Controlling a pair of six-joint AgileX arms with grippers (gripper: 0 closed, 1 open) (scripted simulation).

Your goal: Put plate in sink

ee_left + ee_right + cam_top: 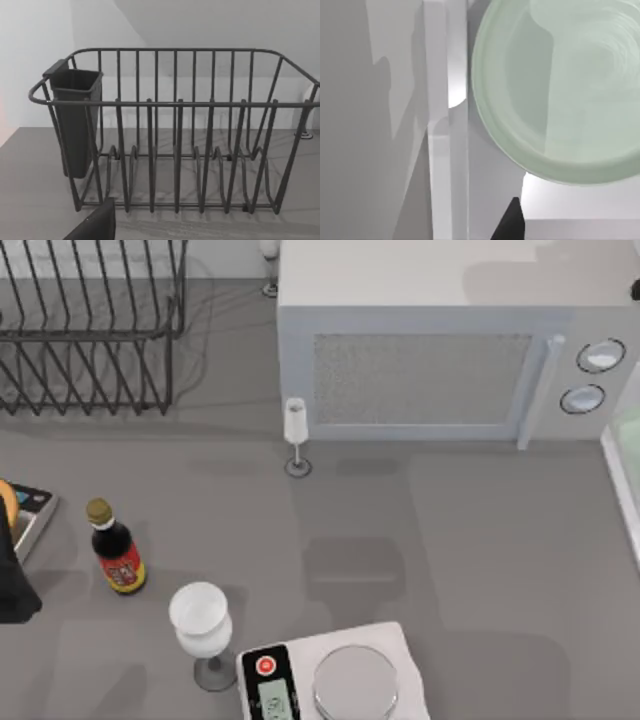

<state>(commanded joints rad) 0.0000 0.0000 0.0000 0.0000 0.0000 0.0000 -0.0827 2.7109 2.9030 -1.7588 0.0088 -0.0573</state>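
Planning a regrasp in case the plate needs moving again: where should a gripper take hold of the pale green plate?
Judging from the right wrist view, pinch the plate at its shallow raised rim, coming from above on the side nearest the sink's white rim. The plate is wide and flat, so only its edge would fit between two fingers.

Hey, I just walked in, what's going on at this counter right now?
The job is getting the plate into the sink. From the right wrist view, the pale green plate already lies past the sink's white rim, apparently inside the basin at the table's right edge. The left wrist camera faces the dish rack. On the counter stand a microwave, two wine glasses, a sauce bottle and a kitchen scale, all untouched.
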